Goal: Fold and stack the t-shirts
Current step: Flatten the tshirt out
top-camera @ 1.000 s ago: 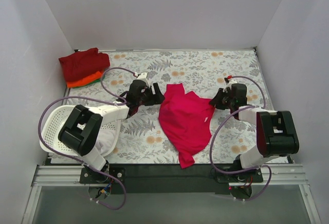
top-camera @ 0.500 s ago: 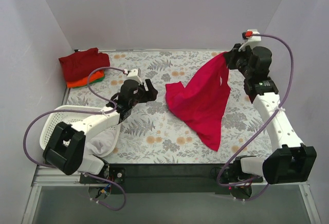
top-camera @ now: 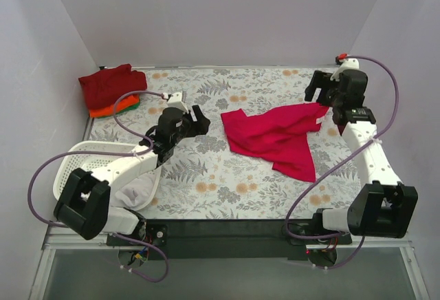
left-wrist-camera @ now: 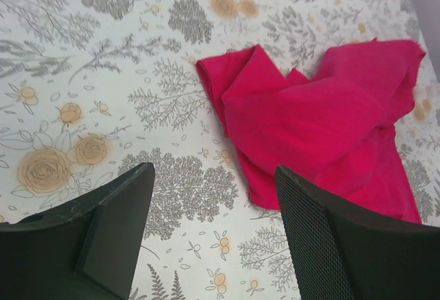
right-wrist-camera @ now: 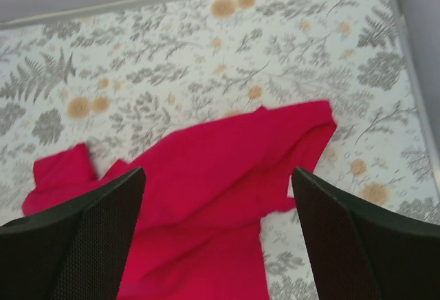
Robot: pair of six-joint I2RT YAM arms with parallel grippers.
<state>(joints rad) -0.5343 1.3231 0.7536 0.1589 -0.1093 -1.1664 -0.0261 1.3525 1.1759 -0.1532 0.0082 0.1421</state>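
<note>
Now the left gripper [left-wrist-camera: 213, 173] waits with its fingers spread and empty, as before. The bright pinkish-red cloth t-shirt [top-camera: 278, 131], hoisted a moment ago, lies dropped and rumpled ahead of them, and the right gripper [right-wrist-camera: 216, 173] above its far end has parted its fingers and let go. Spreading looks only half done, I judge: a folded-over edge faces the left fingers across bare flowered tablecloth [top-camera: 206, 190], whereas the right fingers sit near the white side wall [top-camera: 405, 73].

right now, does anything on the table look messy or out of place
The bright pinkish-red cloth t-shirt lies crumpled mid-table, folds bunched, not spread flat. The folded dark red and orange shirts at the far left look neat.
</note>
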